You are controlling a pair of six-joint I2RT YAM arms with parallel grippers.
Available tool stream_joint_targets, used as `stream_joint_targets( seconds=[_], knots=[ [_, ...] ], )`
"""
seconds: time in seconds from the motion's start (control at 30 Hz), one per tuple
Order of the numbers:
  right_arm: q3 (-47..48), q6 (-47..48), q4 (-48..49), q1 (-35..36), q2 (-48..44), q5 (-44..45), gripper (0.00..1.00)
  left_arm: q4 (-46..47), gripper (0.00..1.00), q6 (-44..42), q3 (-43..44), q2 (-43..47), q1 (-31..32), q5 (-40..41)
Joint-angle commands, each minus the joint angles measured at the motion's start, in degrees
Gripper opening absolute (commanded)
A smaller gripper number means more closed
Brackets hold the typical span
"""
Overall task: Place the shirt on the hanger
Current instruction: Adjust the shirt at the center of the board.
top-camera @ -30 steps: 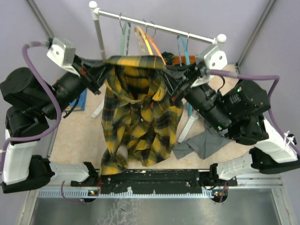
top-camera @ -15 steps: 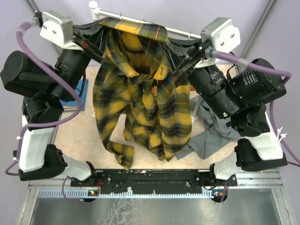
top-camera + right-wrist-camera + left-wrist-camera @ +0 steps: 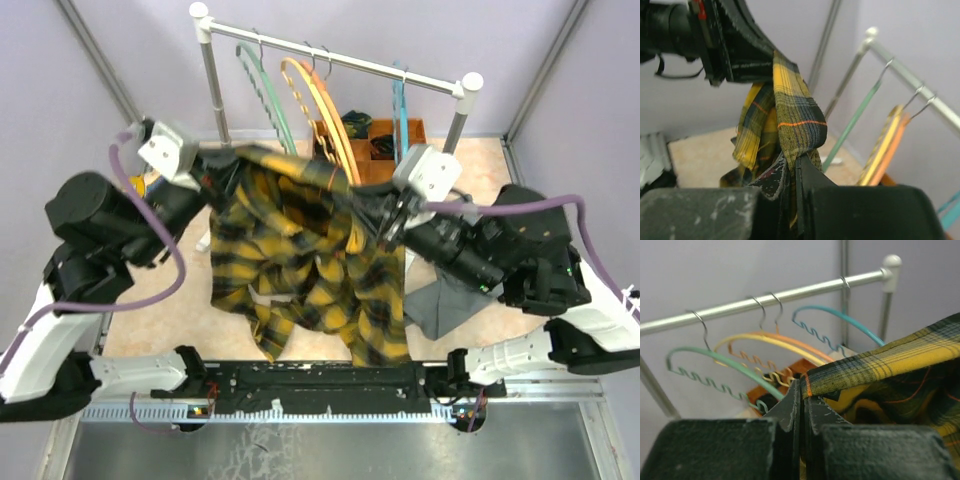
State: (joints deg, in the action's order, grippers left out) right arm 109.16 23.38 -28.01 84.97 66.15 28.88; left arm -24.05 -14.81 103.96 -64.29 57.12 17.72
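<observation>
The yellow and black plaid shirt (image 3: pixel 300 270) hangs stretched between my two grippers in front of the rack, with its body drooping to the table. My left gripper (image 3: pixel 222 165) is shut on the shirt's top edge (image 3: pixel 880 360); the jaws (image 3: pixel 802 390) pinch the cloth. My right gripper (image 3: pixel 375 205) is shut on the other top edge, and folded plaid (image 3: pixel 795 115) bulges out of its jaws (image 3: pixel 792 162). The light blue hanger (image 3: pixel 398 110) hangs empty on the rail, behind and above the shirt. It also shows in the left wrist view (image 3: pixel 840 315).
A green hanger (image 3: pixel 262 85) and orange and yellow hangers (image 3: pixel 318 100) hang on the metal rail (image 3: pixel 330 58) left of the blue one. An orange box (image 3: pixel 385 135) stands behind the rack. A grey garment (image 3: pixel 450 300) lies on the table under my right arm.
Both arms lifted the shirt up to the rail half a second ago. They have since come down and toward me, and the shirt now hangs lower and more bunched.
</observation>
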Motion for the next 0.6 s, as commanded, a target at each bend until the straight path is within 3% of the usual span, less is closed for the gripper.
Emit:
stream_joint_targets(
  seconds=[0.0,0.33,0.57],
  knots=[
    [-11.74,-13.42,-1.76,0.29,-7.75,-9.04,0.0,-6.08,0.0,14.22,-12.31,10.11,-0.61,-5.53],
    [-41.77,-31.67,0.09,0.28,-18.9,-6.72,0.0,-9.04,0.0,31.99,-40.73,25.62,-0.61,-8.21],
    [-56.63,-39.02,3.2,-2.9,-20.91,2.47,0.0,-4.51,0.0,41.51,-55.5,25.46,-0.61,-2.62]
  ],
)
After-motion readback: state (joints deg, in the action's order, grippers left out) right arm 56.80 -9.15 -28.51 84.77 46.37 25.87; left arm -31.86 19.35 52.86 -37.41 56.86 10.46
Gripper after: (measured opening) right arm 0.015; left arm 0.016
